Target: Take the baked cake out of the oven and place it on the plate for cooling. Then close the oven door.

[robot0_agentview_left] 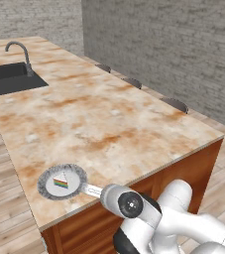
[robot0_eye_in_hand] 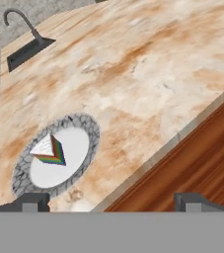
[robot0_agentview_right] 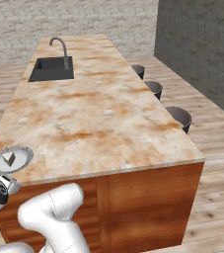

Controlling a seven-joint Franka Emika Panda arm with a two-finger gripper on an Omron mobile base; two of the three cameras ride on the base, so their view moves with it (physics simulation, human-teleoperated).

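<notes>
cake (robot0_eye_in_hand: 49, 149): a rainbow-layered slice sits on the plate (robot0_eye_in_hand: 79, 170) near the island counter (robot0_eye_in_hand: 133, 84) edge | gripper (robot0_eye_in_hand: 111, 202): fingers spread wide, holding nothing | progress: placing looks done; closing the oven door is apparently left

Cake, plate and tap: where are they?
Cake (robot0_eye_in_hand: 49, 150), hand view, on its rainbow side.
Plate (robot0_eye_in_hand: 76, 143), hand view, on its bare white middle.
Tap (robot0_agentview_left: 19, 47), left base view, on its curved neck.

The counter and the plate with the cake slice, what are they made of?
The counter looks like polished stone, maybe marble: blotchy orange-and-cream veining, on a wood-grain base. The plate seems glazed ceramic: white centre, grey crackle-patterned rim.
</notes>
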